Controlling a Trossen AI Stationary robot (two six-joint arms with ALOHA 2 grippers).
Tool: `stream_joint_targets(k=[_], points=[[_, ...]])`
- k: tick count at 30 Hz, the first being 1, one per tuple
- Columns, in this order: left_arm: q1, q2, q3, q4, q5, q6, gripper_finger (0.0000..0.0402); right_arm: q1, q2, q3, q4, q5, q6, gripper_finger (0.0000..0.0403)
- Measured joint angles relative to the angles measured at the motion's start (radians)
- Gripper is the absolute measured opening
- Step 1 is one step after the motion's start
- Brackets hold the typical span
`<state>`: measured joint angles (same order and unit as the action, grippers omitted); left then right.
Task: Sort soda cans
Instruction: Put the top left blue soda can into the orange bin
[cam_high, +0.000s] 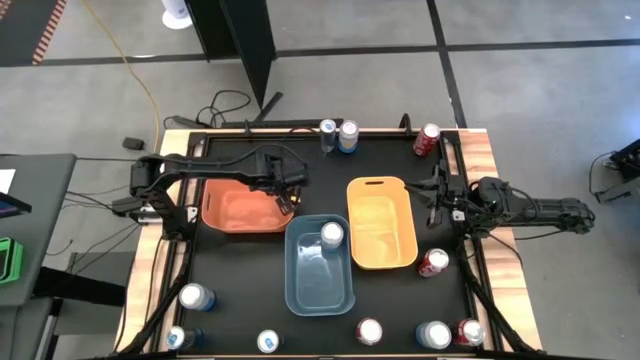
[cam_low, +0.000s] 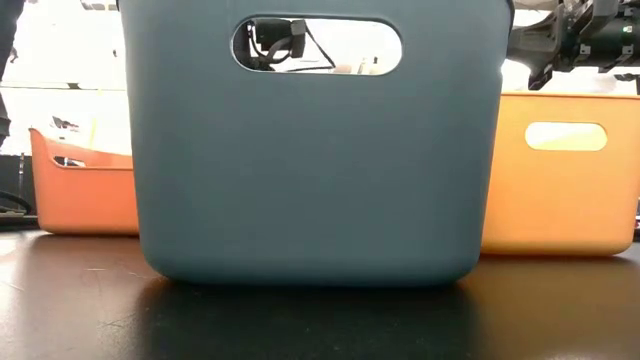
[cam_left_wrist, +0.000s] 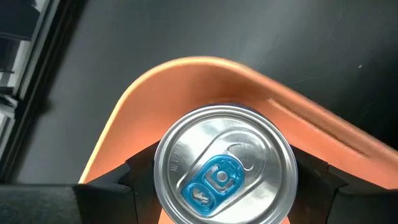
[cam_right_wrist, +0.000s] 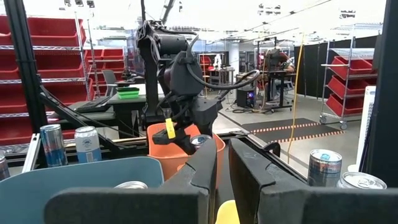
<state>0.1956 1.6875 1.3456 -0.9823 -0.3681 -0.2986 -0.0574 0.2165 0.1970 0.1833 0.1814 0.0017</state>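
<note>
My left gripper (cam_high: 291, 197) hangs over the near right corner of the orange bin (cam_high: 238, 207), shut on a soda can (cam_left_wrist: 224, 167) that has a silver top and a blue tab. The right wrist view shows that can (cam_right_wrist: 199, 140) partly down inside the orange bin. Another can (cam_high: 331, 234) stands inside the blue bin (cam_high: 318, 285). The yellow bin (cam_high: 381, 240) lies to its right. My right gripper (cam_high: 432, 196) waits shut near the table's right edge, holding nothing. My left gripper pinches the can between its two fingers (cam_left_wrist: 138, 175), one on each side of the body just under the top rim (cam_left_wrist: 163, 182). The fingers come steeply from above. The can hangs top up, partly below the orange bin's rim (cam_left_wrist: 186, 67).
Two cans (cam_high: 338, 134) stand at the far edge, with a red can (cam_high: 427, 140) to their right. A further red can (cam_high: 433, 262) stands beside the yellow bin. Several more cans (cam_high: 369, 331) line the near edge and near left corner (cam_high: 195, 296).
</note>
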Motion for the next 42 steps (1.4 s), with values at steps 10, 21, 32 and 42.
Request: stream_joint_targets(k=[10, 21, 32, 42], points=[[0.018, -0.002, -0.011, 0.035, 0.005, 0.015, 0.0241, 0.000, 0.000, 0.000, 0.000, 0.000, -0.002, 0.0062], [0.030, 0.000, -0.011, 0.035, -0.008, -0.008, 0.0277, 0.000, 0.000, 0.000, 0.000, 0.000, -0.002, 0.0062], [0.030, -0.003, -0.013, 0.031, -0.029, -0.037, 0.0280, 0.000, 0.000, 0.000, 0.000, 0.000, -0.001, 0.0062], [0.030, -0.003, -0.013, 0.007, -0.029, -0.042, 0.0318, 0.000, 0.000, 0.000, 0.000, 0.000, 0.002, 0.0062]])
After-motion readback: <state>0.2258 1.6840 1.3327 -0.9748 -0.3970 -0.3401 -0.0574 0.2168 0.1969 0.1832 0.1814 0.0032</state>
